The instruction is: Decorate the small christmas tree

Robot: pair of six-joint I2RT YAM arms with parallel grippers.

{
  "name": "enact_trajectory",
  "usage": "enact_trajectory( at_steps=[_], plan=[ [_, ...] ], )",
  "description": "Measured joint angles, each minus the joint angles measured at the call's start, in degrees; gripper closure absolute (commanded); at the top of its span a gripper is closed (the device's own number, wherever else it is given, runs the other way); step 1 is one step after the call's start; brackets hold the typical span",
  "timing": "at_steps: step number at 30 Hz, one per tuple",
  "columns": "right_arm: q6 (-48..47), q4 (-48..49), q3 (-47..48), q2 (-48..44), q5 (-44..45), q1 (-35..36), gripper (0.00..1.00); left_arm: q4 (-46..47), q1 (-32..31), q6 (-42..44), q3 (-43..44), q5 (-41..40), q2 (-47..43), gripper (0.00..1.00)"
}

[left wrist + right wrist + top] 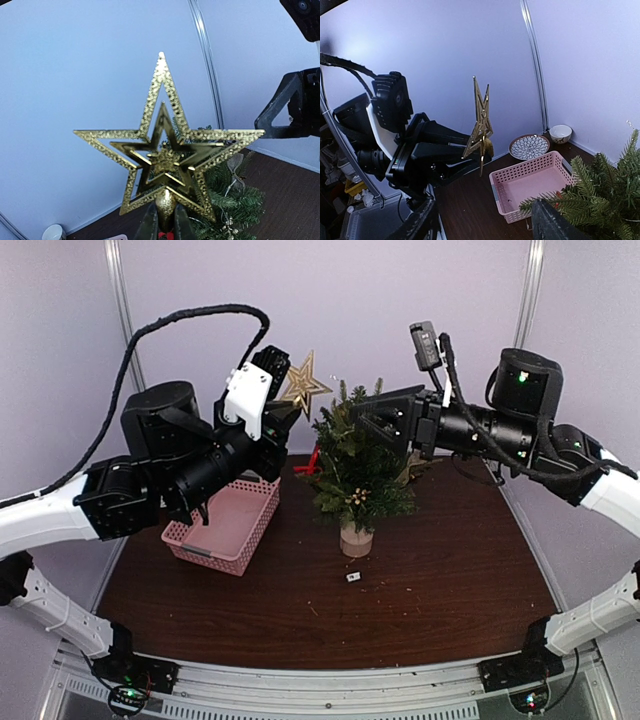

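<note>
My left gripper point(284, 408) is shut on the cone stem of a gold glitter star point(304, 385) and holds it upright, high up and just left of the tree's top. In the left wrist view the star point(167, 145) fills the middle, with the gripper point(166, 222) pinching its stem. The small christmas tree point(355, 472) stands on its wooden stump point(355, 539) at the table's middle back. My right gripper point(366, 418) is open and empty beside the treetop on its right. In the right wrist view its fingers point(422, 220) stand wide apart, and the star point(481, 125) shows edge-on.
A pink basket point(225, 525) lies left of the tree and looks empty in the right wrist view point(535, 182). A patterned plate point(529, 146) and a small bowl point(560, 133) stand by the back wall. A small white scrap point(352, 577) lies before the stump.
</note>
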Motion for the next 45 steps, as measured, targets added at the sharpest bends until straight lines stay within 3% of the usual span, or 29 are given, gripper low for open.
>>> enact_trajectory(
  at_steps=[11, 30, 31, 33, 35, 36, 38, 45],
  plan=[
    [-1.6, 7.1, 0.9, 4.7, 7.0, 3.5, 0.49, 2.5, -0.7, -0.9, 1.6, 0.3, 3.3, 1.0],
    [-3.4, 14.0, 0.9, 7.8, 13.0, 5.0, 1.0, 5.2, -1.0, -1.3, 2.4, 1.2, 4.5, 1.0],
    [-3.4, 14.0, 0.9, 7.8, 13.1, 5.0, 1.0, 5.2, -1.0, -1.3, 2.4, 1.2, 4.5, 0.96],
    [-3.8, 14.2, 0.9, 7.8, 13.2, 5.0, 1.0, 5.3, -1.0, -1.3, 2.4, 1.2, 4.5, 0.77],
    [-4.3, 14.4, 0.9, 7.8, 13.4, 5.0, 1.0, 5.4, -1.0, -1.4, 2.4, 1.3, 4.5, 0.45],
    [-4.5, 14.5, 0.9, 7.7, 13.7, 5.0, 1.0, 5.4, -1.0, -1.4, 2.4, 1.5, 4.5, 0.35],
    [-5.5, 15.0, 0.9, 7.3, 14.5, 5.0, 1.0, 5.5, -1.0, -2.1, 2.4, 1.7, 4.5, 0.25],
    [-11.0, 14.6, 0.9, 3.8, 18.1, 4.6, 1.0, 3.3, -1.1, -4.0, 2.0, 2.1, 2.0, 0.02]
  ],
)
